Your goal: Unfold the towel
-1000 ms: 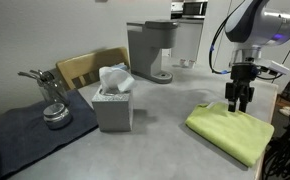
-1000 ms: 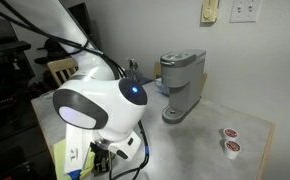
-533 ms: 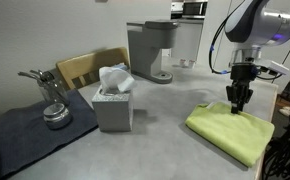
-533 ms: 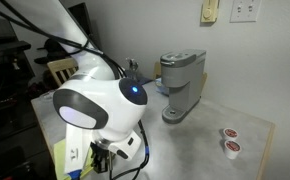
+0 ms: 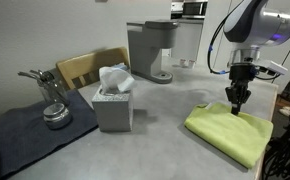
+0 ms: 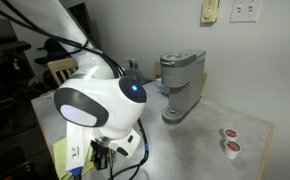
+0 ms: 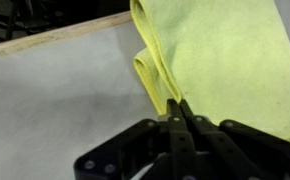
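The towel (image 5: 230, 130), a folded lime yellow-green cloth, lies flat near the table's edge. My gripper (image 5: 235, 108) slants down at its near corner. In the wrist view the towel (image 7: 225, 60) fills the upper right, with its folded layers showing as a doubled edge. My gripper (image 7: 178, 103) is shut there, its two black fingertips pressed together right on that layered edge, pinching the cloth. In an exterior view only a sliver of the towel (image 6: 60, 155) shows behind the arm's white body.
A grey tissue box (image 5: 112, 108) stands mid-table, with a coffee maker (image 5: 150, 50) behind it. A dark mat (image 5: 25, 140) holds a container of utensils and a small round jar. Behind is a wooden chair (image 5: 90, 68). Two pods (image 6: 228, 140) sit near the coffee maker (image 6: 180, 85). The table edge (image 7: 55, 35) runs close to the towel.
The jaws have closed from partly open to fully shut on the towel's edge. The arm has barely moved and the towel lies as before.
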Action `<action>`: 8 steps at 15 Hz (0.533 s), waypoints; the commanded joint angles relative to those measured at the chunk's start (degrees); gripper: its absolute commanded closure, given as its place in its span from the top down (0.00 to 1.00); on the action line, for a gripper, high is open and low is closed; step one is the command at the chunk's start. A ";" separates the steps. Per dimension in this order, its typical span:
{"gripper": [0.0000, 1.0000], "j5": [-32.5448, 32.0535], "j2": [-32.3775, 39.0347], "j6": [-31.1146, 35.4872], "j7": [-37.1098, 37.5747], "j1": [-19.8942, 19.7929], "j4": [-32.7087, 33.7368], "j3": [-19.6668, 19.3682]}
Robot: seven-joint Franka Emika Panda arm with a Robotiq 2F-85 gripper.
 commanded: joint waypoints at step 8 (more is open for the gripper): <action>0.01 -2.41 -7.48 1.21 2.42 4.78 -2.31 3.94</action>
